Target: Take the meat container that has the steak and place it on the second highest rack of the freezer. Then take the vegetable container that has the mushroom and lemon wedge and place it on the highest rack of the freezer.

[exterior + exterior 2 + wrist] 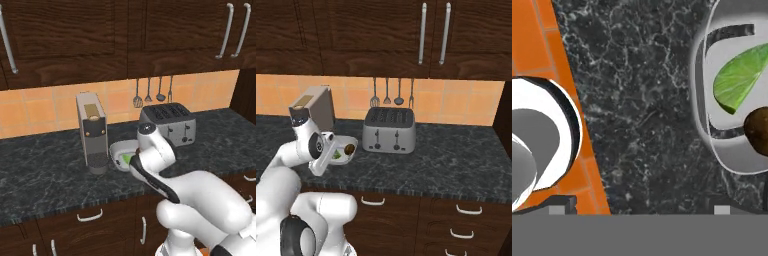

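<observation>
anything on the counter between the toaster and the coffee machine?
Yes: the vegetable container with the lemon wedge and mushroom sits between the coffee machine and toaster, best seen in the right base view.

Vegetable container (120, 152) half hidden behind the arm in left base view. Hand view crops the container (704, 90), lemon wedge (737, 80) and mushroom (758, 131) at its right edge. Gripper (331, 150) fingers sit open beside the container, holding nothing.
</observation>
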{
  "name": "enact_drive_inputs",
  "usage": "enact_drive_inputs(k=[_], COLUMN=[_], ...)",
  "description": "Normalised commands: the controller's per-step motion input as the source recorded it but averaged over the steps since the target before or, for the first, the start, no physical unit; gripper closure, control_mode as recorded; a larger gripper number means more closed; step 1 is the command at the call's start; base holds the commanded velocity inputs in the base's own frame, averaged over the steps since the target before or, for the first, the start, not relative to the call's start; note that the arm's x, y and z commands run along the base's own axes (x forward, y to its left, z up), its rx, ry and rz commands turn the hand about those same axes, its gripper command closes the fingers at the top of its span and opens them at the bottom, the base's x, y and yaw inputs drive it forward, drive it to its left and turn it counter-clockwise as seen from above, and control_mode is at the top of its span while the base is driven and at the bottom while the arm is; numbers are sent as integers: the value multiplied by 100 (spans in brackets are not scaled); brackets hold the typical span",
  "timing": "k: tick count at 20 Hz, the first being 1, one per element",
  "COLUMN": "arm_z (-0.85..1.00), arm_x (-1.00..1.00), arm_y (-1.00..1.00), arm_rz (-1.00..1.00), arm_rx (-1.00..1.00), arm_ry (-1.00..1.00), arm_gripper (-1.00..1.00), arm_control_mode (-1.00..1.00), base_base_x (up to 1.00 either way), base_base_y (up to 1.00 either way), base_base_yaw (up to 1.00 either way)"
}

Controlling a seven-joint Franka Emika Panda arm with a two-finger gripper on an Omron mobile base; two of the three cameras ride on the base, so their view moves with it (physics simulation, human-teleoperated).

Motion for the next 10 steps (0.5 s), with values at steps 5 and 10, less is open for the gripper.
enact_drive_inputs(k=[5, 10], arm_z=[-41, -45], arm_x=[74, 53], arm_y=[26, 34], arm_rz=[2, 0], arm_rx=[-3, -5], arm_ry=[18, 17], arm_gripper=[-100, -100], arm_control_mode=[-100, -100], base_base_x=[0, 0], base_base_y=[0, 0], base_base_yaw=[0, 0])
